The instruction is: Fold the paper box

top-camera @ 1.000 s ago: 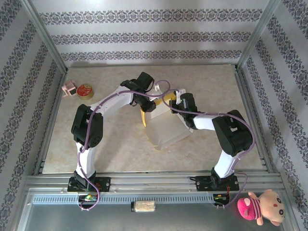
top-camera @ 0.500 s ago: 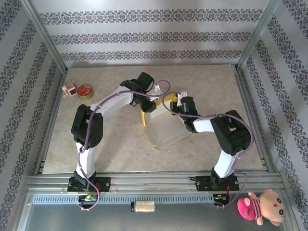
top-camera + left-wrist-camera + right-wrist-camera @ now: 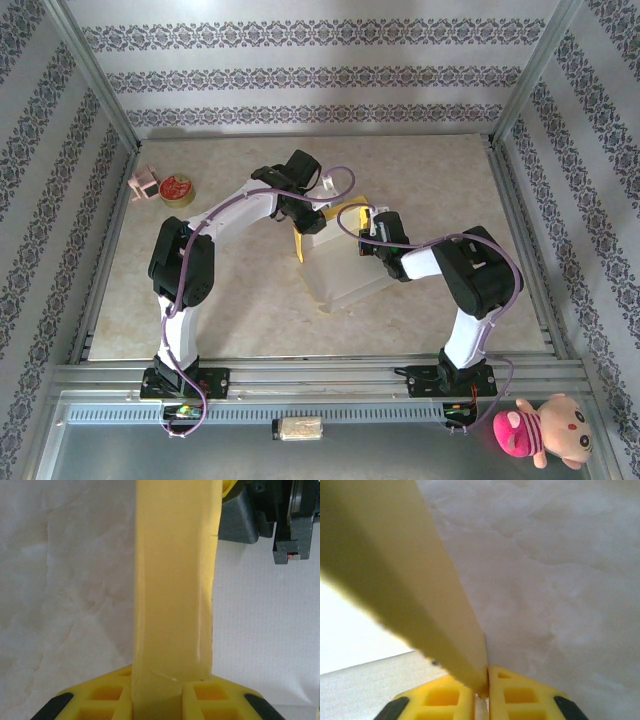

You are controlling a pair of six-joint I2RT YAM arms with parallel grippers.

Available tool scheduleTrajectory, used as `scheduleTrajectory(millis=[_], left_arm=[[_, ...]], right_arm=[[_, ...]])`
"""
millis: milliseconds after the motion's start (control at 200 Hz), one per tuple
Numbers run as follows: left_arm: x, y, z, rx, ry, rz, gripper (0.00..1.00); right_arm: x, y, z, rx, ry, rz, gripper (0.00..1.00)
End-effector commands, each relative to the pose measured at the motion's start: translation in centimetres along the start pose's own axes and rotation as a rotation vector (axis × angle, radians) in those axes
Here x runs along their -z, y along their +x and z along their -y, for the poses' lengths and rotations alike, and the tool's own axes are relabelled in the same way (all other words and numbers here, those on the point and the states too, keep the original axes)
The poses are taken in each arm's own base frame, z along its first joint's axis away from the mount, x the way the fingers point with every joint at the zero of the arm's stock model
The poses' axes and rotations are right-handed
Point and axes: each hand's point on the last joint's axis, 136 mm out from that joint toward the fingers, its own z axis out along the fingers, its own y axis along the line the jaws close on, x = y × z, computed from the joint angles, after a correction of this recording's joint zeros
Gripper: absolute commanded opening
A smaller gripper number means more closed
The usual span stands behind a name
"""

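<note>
Your paper box (image 3: 340, 270) lies near the middle of the surface (image 3: 230, 290), between the two arms, with its broad white face turned up. Yellow shows along its left edge and at its far side, where the flaps are raised.

Your left tool (image 3: 308, 222) sits at the far left corner of the box. From the left wrist, the left tool (image 3: 165, 692) is clenched on a yellow flap (image 3: 172, 580). The strip runs straight away from the yellow fingers (image 3: 107, 697) and stands on edge. Marbled surface lies to its left and the white sheet to its right.

Your right tool (image 3: 366, 226) is at the far side of the box, close to the left one. From the right wrist, the right tool (image 3: 482, 690) is also clenched, pinching the edge of a yellow flap (image 3: 405, 575) between its fingers (image 3: 520, 697). That flap leans away to the left. The white face lies below it on the left, and bare surface on the right.

Well apart from the box, at the far left of the surface, a small round red tin (image 3: 177, 189) sits just beside a small pink object (image 3: 144, 183). A pink plush toy (image 3: 540, 430) lies off the surface by the base of the right arm.
</note>
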Motion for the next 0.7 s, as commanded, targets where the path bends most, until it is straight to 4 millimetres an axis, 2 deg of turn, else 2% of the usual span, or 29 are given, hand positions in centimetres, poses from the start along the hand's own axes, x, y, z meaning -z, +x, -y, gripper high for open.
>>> scheduleTrajectory(millis=[0,125,345,475,520,695], left_arm=[[0.0,-1.4,1.2,-0.037,0.027,0.044,0.22],[-0.2,-1.3,1.2,-0.036,0.031,0.043,0.22],[-0.3,-1.3,1.2,-0.034,0.032,0.042,0.22],[-0.3,-1.2,1.2,-0.033,0.033,0.040,0.22],[-0.4,-1.2,1.2,-0.033,0.031,0.037,0.22],[-0.2,-1.3,1.2,-0.032,0.030,0.043,0.23]], right_arm=[[0.7,1.1,-1.5,0.005,-0.059,-0.057,0.25],[1.6,-0.9,-2.0,0.045,-0.074,-0.007,0.33],[2.6,-4.8,-1.2,0.038,-0.070,0.070,0.34],[2.5,-5.8,-1.1,0.042,-0.079,0.084,0.37],[2.4,-5.9,-1.1,0.042,-0.085,0.084,0.35],[1.4,-5.3,-1.4,0.060,-0.109,0.060,0.18]])
